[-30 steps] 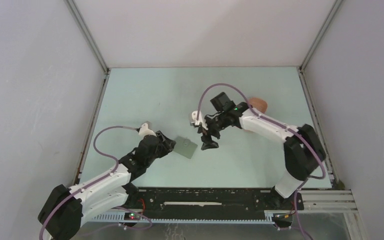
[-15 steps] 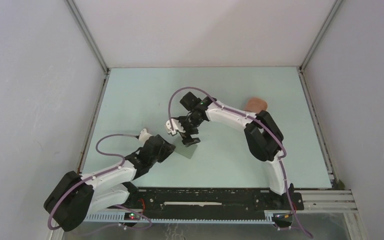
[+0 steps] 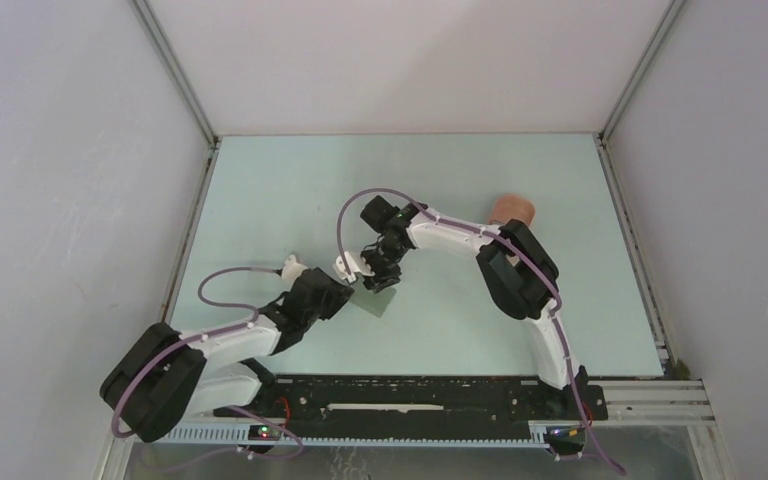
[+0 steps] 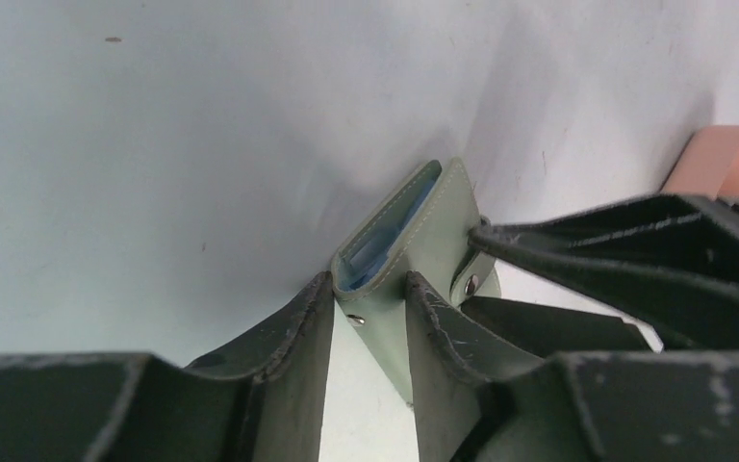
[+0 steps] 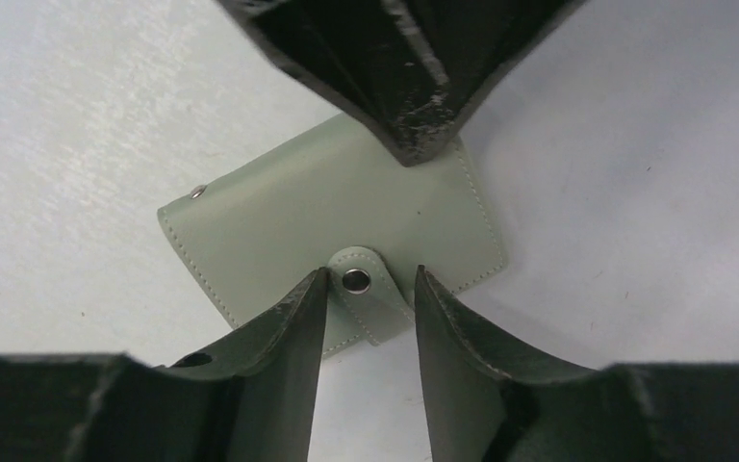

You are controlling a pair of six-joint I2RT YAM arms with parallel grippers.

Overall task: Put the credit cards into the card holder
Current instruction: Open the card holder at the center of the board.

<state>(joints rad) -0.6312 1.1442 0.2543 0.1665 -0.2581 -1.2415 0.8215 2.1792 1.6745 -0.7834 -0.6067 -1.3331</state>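
Over the pale green tabletop (image 3: 290,190), the right gripper (image 3: 378,283) has swung onto the flat grey-green fold-over card holder (image 3: 377,301), jaws apart astride its snap tab (image 5: 355,280). The left gripper (image 3: 348,293) is closing around its edge. A bluish plastic card (image 4: 385,245) sits inside, so fastening seems next.

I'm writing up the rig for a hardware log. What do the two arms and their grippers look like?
Both the left arm and right arm have white links joined by bulky black joint housings. A thin purple cable loops along each. A small green light glows near the right wrist. The fingers are black, wedge-shaped and tapering, edges scuffed pale.
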